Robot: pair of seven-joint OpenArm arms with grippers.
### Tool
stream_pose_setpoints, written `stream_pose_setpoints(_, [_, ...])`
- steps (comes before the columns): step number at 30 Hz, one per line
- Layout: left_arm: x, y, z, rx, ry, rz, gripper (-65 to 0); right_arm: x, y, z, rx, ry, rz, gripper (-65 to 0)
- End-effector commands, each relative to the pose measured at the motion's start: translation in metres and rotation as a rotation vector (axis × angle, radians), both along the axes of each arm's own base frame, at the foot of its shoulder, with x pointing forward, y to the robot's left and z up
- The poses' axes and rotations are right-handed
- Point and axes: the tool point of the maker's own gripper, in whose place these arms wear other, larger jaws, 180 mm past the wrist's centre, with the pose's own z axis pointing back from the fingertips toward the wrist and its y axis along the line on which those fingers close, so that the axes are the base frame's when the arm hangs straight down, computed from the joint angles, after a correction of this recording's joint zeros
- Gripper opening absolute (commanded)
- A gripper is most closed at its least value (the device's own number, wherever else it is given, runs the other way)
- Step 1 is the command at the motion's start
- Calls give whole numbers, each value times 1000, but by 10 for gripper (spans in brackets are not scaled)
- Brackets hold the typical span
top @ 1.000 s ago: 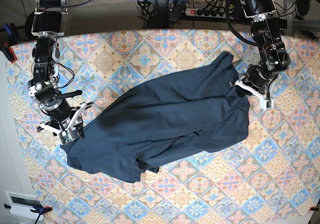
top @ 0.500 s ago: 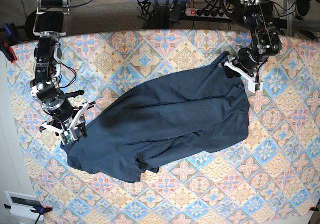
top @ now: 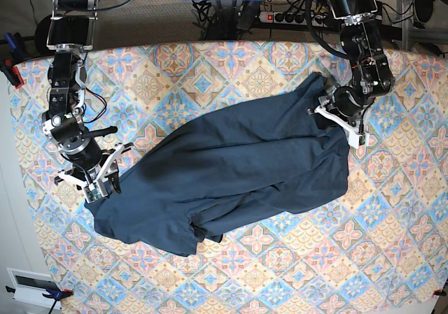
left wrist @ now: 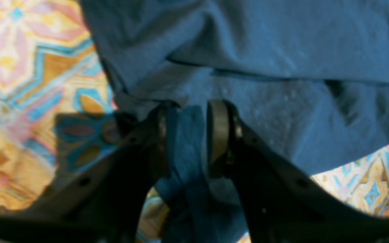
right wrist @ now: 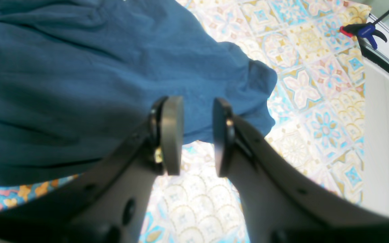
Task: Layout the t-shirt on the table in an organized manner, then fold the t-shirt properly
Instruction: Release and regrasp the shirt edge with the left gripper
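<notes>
**Shirt lying slantwise between two grippers**

Shirt (top: 231,170) is lying crumpled on the table (top: 280,272), its long axis running diagonally in the base view from the lower left, near the right gripper (top: 103,181), up to the upper right, where the left gripper (top: 334,115) is sitting at the cloth's edge. Each arm is thus standing at one end of the garment, so neither is nearer overall; each is nearest its own end.

Left gripper (left wrist: 189,135) is hovering part-open above a bunched fold of shirt (left wrist: 248,50), the rest of the cloth spreading away ahead of it and to the wrist view's right. Right gripper (right wrist: 198,133) is standing with its jaws apart and nothing between them; shirt (right wrist: 79,84) is lying just ahead and to that view's left, its hem passing behind the fingertips, with bare table (right wrist: 194,199) below the gap.

Judged from this, a spreading pull along the diagonal is first needing the left gripper to be taking hold of the fold and the right gripper to be reaching forward onto the hem
</notes>
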Motion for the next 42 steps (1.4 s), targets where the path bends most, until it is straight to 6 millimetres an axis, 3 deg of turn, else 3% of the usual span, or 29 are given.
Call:
stream_pose_setpoints(1, [11, 3, 12, 6, -47, 1, -496, 7, -1, 20, 0, -64, 5, -504])
stream_pose_setpoints(8, [10, 3, 11, 2, -42, 5, -496, 7, -1, 20, 0, -64, 5, -504])
stream_pose_setpoints(14, [10, 4, -11, -34, 16, 26, -501, 7, -1, 20, 0, -64, 5, -504])
stream_pose_setpoints(25, [24, 8, -2, -26, -70, 55, -503, 7, -1, 20, 0, -64, 5, -504])
stream_pose_setpoints(29, [25, 5, 1, -32, -82, 48, -589, 7, -1, 20, 1, -64, 5, -504])
stream_pose_setpoints(31, [29, 0, 3, -43, -91, 50, -650, 7, -1, 20, 1, -64, 5, -504])
stream_pose_setpoints(36, [33, -8, 7, -61, -101, 36, -650, 7, -2, 20, 0, -63, 3, -504])
stream_pose_setpoints(42, [23, -48, 43, -71, -195, -85, -650, 7, -3, 20, 0, -63, 0, -504])
